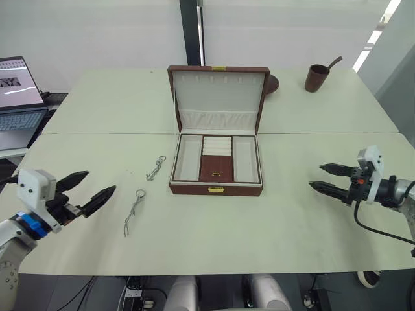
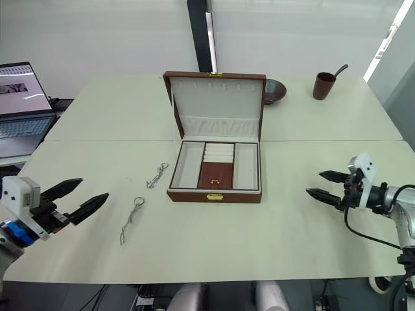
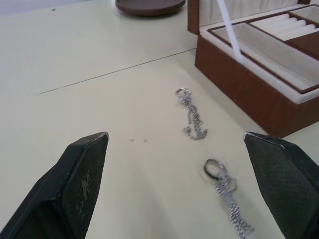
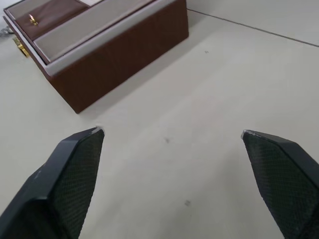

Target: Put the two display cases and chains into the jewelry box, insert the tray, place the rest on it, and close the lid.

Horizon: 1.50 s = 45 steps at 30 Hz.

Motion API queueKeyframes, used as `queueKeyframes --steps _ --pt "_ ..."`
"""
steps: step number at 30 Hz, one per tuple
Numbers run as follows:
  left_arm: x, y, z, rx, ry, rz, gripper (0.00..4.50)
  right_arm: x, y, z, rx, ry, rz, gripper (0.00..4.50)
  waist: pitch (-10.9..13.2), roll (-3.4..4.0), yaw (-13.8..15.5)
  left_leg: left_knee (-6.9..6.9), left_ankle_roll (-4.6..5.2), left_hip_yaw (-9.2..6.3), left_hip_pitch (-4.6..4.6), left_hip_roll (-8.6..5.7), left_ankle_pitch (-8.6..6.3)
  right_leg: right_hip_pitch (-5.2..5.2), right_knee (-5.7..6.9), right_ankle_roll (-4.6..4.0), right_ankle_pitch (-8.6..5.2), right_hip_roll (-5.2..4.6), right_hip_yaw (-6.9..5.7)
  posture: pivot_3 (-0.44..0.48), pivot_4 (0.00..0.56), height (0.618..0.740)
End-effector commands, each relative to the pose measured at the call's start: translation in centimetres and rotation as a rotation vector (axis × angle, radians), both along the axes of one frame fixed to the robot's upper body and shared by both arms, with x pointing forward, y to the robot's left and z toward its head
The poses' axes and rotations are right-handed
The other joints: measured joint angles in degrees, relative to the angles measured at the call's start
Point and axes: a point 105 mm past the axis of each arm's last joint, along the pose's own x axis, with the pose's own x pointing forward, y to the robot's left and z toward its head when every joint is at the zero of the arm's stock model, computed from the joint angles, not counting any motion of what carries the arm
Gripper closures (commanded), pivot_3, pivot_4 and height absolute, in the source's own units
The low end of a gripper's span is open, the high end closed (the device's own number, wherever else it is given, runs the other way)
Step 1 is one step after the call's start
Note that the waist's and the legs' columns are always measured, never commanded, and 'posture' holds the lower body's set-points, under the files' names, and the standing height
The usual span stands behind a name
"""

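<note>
Both arms held low and wide, either side of the open reddish-brown wood-grain jewelry box (image 1: 216, 183).

The left gripper (image 1: 89, 190) and right gripper (image 1: 326, 178) hover over the pale table (image 1: 272, 220), fingers spread apart, holding nothing. The brown cream-lined tray (image 1: 216, 159) sits inside the box, lid (image 1: 218, 98) upright. Two thin silver chains (image 1: 133, 211) (image 1: 155, 168) lie left of the box. No legible writing.

open grey laptop (image 1: 18, 103): cut off by picture's left edge | dark brown bowl (image 2: 275, 91): partly hidden behind upright brown wood-grain lid (image 2: 214, 103) | reddish-brown wood-grain jewelry box (image 3: 249, 92): far part cut by wrist view's edge | thin silver chains (image 1: 155, 168): links too small to tell | below inserted tray (image 1: 216, 159): hidden
</note>
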Motion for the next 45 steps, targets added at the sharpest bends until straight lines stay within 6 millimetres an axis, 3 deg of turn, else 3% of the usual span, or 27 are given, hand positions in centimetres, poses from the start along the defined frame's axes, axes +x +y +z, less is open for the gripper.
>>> queueKeyframes --steps 1,9,26,29,38,45 --pt "-0.3 2.9 1.3 0.063 -0.034 0.059 0.0 -0.4 -2.6 0.9 -0.058 -0.058 -0.058 0.02 0.0 0.0 0.03 0.0 0.0 0.01 0.0 0.0 0.0 0.0 -0.01 0.0 0.0 0.0 0.0 0.0 0.15 0.74" --pt "-0.5 5.5 0.8 0.073 -0.026 0.12 0.0 -0.6 -4.0 0.3 -0.078 -0.067 -0.113 0.02 0.0 0.0 -0.04 -0.01 0.0 0.04 0.02 0.02 0.0 0.0 0.0 0.0 0.0 -0.01 0.02 0.0 0.15 0.74" --pt "0.0 5.0 0.1 0.053 -0.038 0.11 0.0 0.0 -2.9 0.9 -0.053 -0.103 -0.095 0.02 0.0 0.0 0.02 0.0 0.0 0.02 0.02 0.02 0.0 0.01 0.01 0.01 0.01 -0.05 0.01 0.0 0.15 0.74" --pt "0.1 4.2 0.0 0.034 -0.047 0.098 0.0 0.0 -1.1 1.6 -0.028 -0.125 -0.033 0.02 0.0 0.0 -0.02 -0.01 0.0 0.02 0.02 0.03 0.0 0.01 0.02 0.01 0.01 -0.05 0.02 0.0 0.15 0.74" --pt "0.4 0.1 -0.5 -0.044 -0.116 0.106 0.0 -1.5 8.4 6.0 0.084 -0.214 0.3 0.02 0.0 0.0 0.08 0.03 -0.01 -0.14 -0.01 0.35 0.0 0.02 0.03 0.03 0.02 -0.1 0.01 0.0 0.15 0.74" --pt "0.2 -2.4 -2.0 -0.1 -0.101 0.121 0.0 -2.7 12.7 8.0 0.126 -0.254 0.439 0.02 -0.01 -0.03 0.22 0.04 -0.01 -0.14 -0.04 0.35 0.0 0.04 -0.02 0.03 0.02 -0.07 -0.04 0.0 0.15 0.74"
